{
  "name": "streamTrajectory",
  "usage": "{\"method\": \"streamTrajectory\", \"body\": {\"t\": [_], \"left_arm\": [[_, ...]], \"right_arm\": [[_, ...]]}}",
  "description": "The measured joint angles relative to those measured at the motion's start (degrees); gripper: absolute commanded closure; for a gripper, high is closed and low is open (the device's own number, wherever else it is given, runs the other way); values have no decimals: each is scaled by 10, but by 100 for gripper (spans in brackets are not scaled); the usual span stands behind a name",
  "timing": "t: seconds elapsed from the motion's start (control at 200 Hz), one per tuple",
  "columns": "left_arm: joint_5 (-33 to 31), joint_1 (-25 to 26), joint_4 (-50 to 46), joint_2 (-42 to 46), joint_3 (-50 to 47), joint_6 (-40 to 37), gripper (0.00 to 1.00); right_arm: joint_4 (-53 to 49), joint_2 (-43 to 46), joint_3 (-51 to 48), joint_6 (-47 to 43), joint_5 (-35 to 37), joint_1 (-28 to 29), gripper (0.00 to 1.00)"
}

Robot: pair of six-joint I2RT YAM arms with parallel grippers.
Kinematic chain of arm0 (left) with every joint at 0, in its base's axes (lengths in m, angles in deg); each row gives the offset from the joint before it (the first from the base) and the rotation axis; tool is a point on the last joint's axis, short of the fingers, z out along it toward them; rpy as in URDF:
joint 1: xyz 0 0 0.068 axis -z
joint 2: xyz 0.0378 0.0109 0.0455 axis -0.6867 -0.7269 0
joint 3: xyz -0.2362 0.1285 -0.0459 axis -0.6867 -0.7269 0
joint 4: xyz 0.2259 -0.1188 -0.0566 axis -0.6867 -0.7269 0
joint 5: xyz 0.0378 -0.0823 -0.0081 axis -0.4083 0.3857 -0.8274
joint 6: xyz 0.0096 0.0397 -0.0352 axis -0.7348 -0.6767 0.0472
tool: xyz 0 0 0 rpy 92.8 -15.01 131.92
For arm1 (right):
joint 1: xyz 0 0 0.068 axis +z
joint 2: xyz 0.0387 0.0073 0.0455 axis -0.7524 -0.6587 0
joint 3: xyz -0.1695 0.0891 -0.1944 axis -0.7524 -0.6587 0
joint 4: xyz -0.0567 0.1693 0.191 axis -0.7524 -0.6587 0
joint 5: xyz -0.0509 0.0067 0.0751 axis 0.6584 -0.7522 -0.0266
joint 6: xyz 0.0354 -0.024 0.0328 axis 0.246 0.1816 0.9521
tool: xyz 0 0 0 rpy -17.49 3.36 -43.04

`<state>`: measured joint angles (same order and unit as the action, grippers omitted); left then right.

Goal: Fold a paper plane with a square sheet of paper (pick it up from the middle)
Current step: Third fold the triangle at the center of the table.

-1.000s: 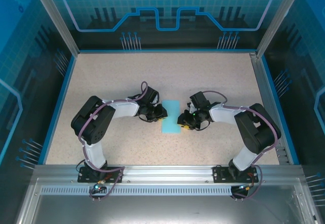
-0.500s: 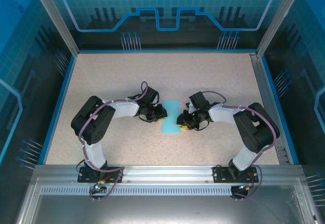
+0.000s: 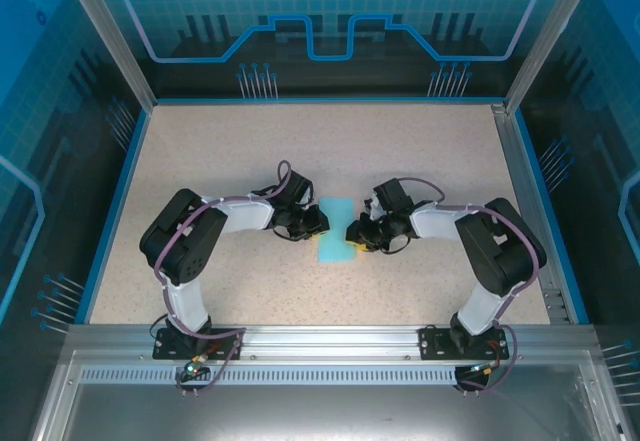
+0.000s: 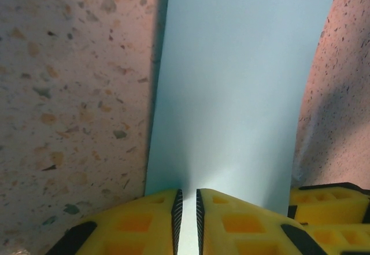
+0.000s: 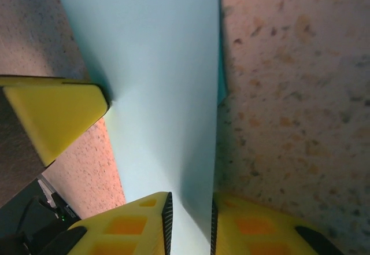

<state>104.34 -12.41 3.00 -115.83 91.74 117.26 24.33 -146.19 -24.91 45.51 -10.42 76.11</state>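
Both arms reach in from the near edge of the desk [image 3: 330,151] and meet at its middle, one on either side of the paper [image 3: 335,211]. The paper shows as a narrow light-turquoise strip running near to far. The left pincer [image 3: 313,223] is at the strip's left edge. In the left wrist view its yellow fingers [image 4: 144,226] stand almost together with the paper flat beneath the slit, so it is not clenched on the paper. The right pincer [image 3: 355,233] is at the right edge. Its fingers [image 5: 133,226] stand astride the paper with a wider gap, and I cannot tell whether they press it. Farther off, the speckled desk runs to the blue back wall [image 3: 330,41].
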Motion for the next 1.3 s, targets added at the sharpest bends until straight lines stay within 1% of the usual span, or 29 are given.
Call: {"method": "streamTrajectory", "body": {"t": [0.2, 0.325, 0.365, 0.43, 0.545, 0.695, 0.795, 0.925, 1.045, 1.115, 1.215, 1.3], "left_arm": [[0, 0, 1, 0, 0, -4, 80], [2, 0, 1, 0, 0, -15, 78], [2, 0, 1, 0, 0, -18, 76], [4, 0, 3, 1, 0, -26, 72], [5, 2, -1, 12, 0, -40, 60], [-13, 16, -34, 73, -2, -85, 51], [-48, 54, -58, 131, -2, -130, 47], [-123, 141, -89, 179, -2, -192, 44], [-183, 216, -109, 175, -2, -237, 41], [-221, 248, -118, 163, -2, -256, 38], [-269, 280, -131, 137, 2, -277, 36], [-304, 294, -142, 115, 10, -290, 36]], "right_arm": [[0, -15, 21, -6, -8, -12, 77], [0, -19, 30, -15, -16, -22, 82], [0, -21, 32, -17, -21, -24, 84], [-1, -25, 37, -21, -26, -24, 86], [-1, -28, 40, -22, -33, -24, 87], [-5, -28, 42, -22, -37, -24, 87], [-10, -28, 43, -22, -37, -24, 87], [-26, -29, 55, -24, -37, -24, 87], [-27, -29, 64, -26, -37, -24, 88], [-28, -28, 65, -26, -38, -24, 88], [-31, -29, 65, -26, -38, -25, 88], [-33, -29, 65, -26, -38, -25, 88]]}}
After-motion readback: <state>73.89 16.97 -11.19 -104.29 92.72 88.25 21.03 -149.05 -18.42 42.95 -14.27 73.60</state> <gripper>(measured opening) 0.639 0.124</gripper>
